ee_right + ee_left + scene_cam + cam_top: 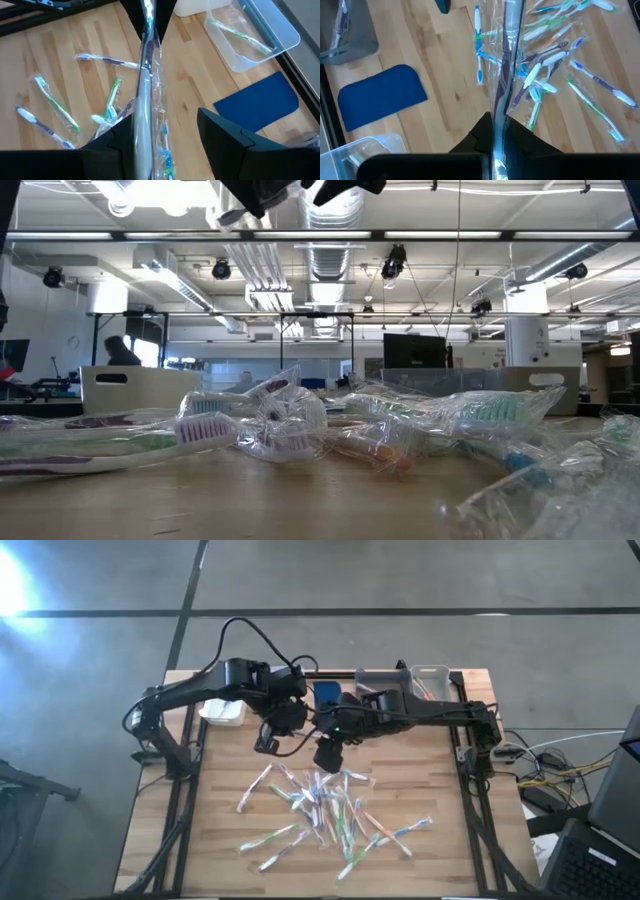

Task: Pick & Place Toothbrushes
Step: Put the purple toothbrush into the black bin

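Behind the wooden table [220,850] stretched a workshop hall with ceiling ducts [330,210], strip lights and a seated person [120,352] at the back. Wrapped toothbrushes [325,810] lay scattered over the table's middle toward its front edge. Above them the left gripper [496,150] was clamped on one wrapped toothbrush [507,60], held in the air. The right gripper [160,135] met it from the opposite end, fingers spread around the wrapper, not pinching. A blue pad [327,692] and clear bins [430,678] sat along the back edge.
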Motion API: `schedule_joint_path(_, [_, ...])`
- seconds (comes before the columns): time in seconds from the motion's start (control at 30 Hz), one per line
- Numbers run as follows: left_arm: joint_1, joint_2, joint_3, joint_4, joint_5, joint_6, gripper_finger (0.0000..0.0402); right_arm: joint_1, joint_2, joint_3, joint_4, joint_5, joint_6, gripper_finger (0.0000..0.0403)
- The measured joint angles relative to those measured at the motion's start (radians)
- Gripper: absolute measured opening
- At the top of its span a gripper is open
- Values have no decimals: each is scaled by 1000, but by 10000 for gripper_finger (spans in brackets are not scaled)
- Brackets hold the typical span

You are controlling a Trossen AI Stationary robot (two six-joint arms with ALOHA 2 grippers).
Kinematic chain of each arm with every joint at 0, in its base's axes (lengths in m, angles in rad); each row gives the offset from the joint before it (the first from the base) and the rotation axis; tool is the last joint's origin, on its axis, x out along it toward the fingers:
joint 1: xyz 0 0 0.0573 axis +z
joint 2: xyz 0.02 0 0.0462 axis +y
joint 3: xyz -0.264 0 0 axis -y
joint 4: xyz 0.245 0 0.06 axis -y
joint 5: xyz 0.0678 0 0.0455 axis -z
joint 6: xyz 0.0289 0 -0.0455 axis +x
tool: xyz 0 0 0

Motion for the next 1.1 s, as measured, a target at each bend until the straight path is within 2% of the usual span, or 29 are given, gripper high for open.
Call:
schedule_joint_path(0.2, [0, 1, 0, 0, -2, 2, 21, 0, -5, 3, 1, -50, 5, 139])
schedule_joint_path(0.43, [0, 1, 0, 6, -3, 2, 21, 0, -8, 4, 3, -54, 7, 100])
schedule_joint_path(0.63, [1, 2, 0, 11, -2, 2, 21, 0, -8, 4, 4, -95, 7, 21])
schedule_joint_path(0.77, [1, 2, -1, 14, -2, 2, 25, 0, -8, 4, 2, -98, 7, 14])
schedule_joint_path(0.9, [0, 2, -1, 35, 0, 9, 51, -1, -8, 4, 1, -99, 8, 12])
schedule_joint_path(1.1, [0, -2, -1, 45, 3, 12, 127, -1, -9, 4, -1, -106, 13, 11])
